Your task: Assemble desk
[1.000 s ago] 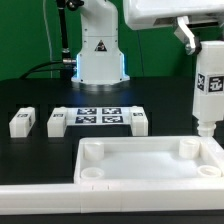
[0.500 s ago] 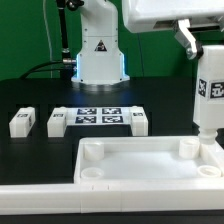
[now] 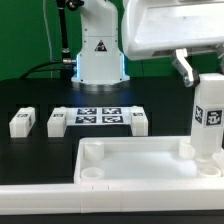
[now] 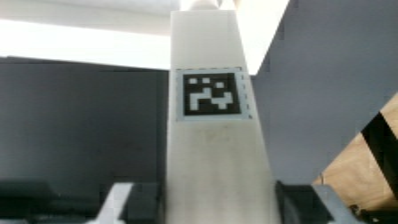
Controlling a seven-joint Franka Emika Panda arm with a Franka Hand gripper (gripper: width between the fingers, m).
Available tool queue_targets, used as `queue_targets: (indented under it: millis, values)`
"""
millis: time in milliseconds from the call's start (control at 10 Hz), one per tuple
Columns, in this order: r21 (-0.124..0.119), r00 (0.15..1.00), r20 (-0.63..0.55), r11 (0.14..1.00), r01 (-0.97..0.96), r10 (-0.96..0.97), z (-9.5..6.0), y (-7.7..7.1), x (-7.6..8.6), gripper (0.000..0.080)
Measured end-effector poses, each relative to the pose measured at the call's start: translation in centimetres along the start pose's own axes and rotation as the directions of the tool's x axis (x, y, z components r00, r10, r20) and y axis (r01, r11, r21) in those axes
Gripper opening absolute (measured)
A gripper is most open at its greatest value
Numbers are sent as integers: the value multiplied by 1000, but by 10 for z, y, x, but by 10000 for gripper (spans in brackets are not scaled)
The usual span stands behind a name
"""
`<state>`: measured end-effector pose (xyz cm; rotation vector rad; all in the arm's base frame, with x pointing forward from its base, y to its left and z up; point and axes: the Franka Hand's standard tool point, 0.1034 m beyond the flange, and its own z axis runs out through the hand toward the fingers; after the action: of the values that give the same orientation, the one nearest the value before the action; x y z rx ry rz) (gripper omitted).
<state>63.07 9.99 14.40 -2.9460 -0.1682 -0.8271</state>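
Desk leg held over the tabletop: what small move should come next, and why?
Probably ease the leg straight down, correcting sideways only if it misses. The fingers grip it upright, and its narrow lower end is at the tabletop's end on the exterior view's right, close by a corner socket. It does not look seated; exact centring is unclear.

A plain green wall (image 3: 25, 30) is filling the far background. A matte black table (image 3: 20, 95) is spreading beneath even light. The marker board (image 3: 97, 116) is lying flat mid-table, and dark cables (image 3: 45, 68) are trailing far back on the exterior view's left.
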Motion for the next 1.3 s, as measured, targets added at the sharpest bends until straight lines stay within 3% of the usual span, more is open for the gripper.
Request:
queue_targets:
  millis: [300, 1200, 1300]
  values:
    - [1, 1000, -13, 1000, 0, 0, 5, -1, 5, 291]
    - [1, 1000, -19, 1000, 2, -2, 19, -3, -5, 291]
    - [1, 1000, -18, 1000, 2, -2, 19, -3, -5, 392]
